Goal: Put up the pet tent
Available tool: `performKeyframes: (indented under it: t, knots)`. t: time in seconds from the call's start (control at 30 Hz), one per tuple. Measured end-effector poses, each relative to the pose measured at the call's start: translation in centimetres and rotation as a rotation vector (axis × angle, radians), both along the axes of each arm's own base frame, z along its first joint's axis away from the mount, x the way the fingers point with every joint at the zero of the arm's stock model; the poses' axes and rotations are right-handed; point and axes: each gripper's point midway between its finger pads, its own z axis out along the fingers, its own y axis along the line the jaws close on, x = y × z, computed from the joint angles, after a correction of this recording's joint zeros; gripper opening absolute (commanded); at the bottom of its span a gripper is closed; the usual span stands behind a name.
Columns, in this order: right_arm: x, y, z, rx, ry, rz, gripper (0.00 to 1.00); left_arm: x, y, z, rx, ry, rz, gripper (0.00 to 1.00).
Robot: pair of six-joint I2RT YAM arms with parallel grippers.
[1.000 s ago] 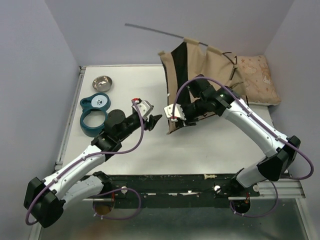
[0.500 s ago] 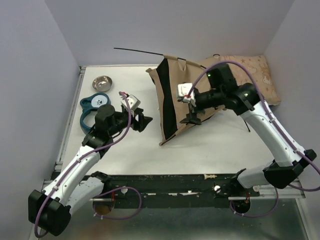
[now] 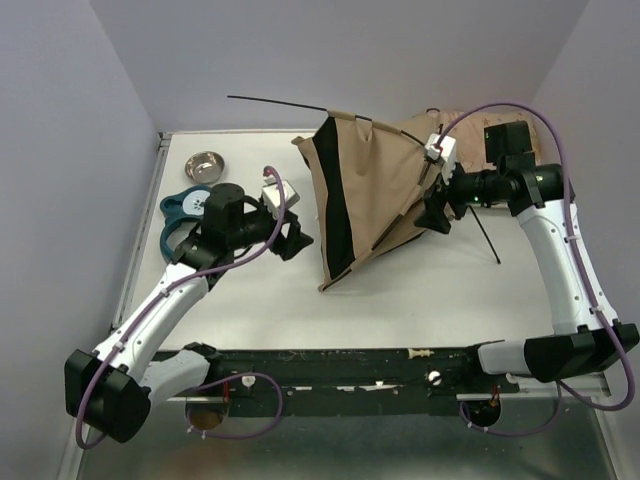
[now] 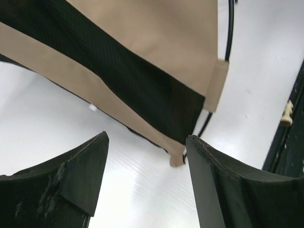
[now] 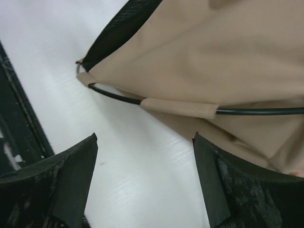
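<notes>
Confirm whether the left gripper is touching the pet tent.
Apart. The top view shows bare table between the left gripper and the pet tent.

Overhead layout. The tent (image 3: pixel 375 190) stands tilted at centre rear of the counter (image 3: pixel 440 300), with its near corner on the surface. One pole (image 3: pixel 280 103) juts left from the tent's top edge. A second pole (image 3: pixel 487 240) slants down to the counter on its right. The cushion (image 3: pixel 478 124) lies behind the tent in the far right corner. The bowl (image 3: pixel 204 165) sits at far left, with the ring (image 3: pixel 178 208) just before it, partly under the left arm. The left hand (image 3: pixel 295 238) is just left of the tent, and the right hand (image 3: pixel 437 205) is at its right edge.
</notes>
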Motion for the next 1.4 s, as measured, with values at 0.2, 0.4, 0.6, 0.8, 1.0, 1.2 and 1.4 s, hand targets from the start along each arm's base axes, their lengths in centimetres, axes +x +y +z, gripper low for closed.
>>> performKeyframes:
  t: [0.2,0.4,0.6,0.8,1.0,1.2,1.4]
  knots:
    - [-1.8,0.7,-2.4,0.09,0.16,-0.093,0.87,-2.4,0.6,-3.8,0.06,0.025,-0.049,0.82]
    - [-0.6,1.8,-2.9,0.254,0.26,-0.286,0.79,0.0,0.7,-2.0,0.065,-0.035,0.025,0.84]
    - [0.1,2.3,-4.5,0.334,0.39,-0.57,0.79,3.2,0.7,2.1,0.009,-0.082,0.144,0.84]
    - [1.1,3.1,-4.9,0.419,0.409,-0.692,0.64,3.7,1.0,4.1,-0.053,-0.086,0.207,0.85]
    - [2.9,3.7,-5.8,0.412,0.405,-0.749,0.12,4.6,2.6,5.0,-0.066,-0.07,0.267,0.86]
    - [3.2,3.4,-4.4,0.449,0.382,-0.776,0.01,5.5,5.4,7.0,-0.081,-0.097,0.326,0.86]
    - [2.9,3.1,-0.7,0.451,0.265,-0.706,0.01,6.0,6.9,9.4,-0.092,-0.134,0.348,0.86]
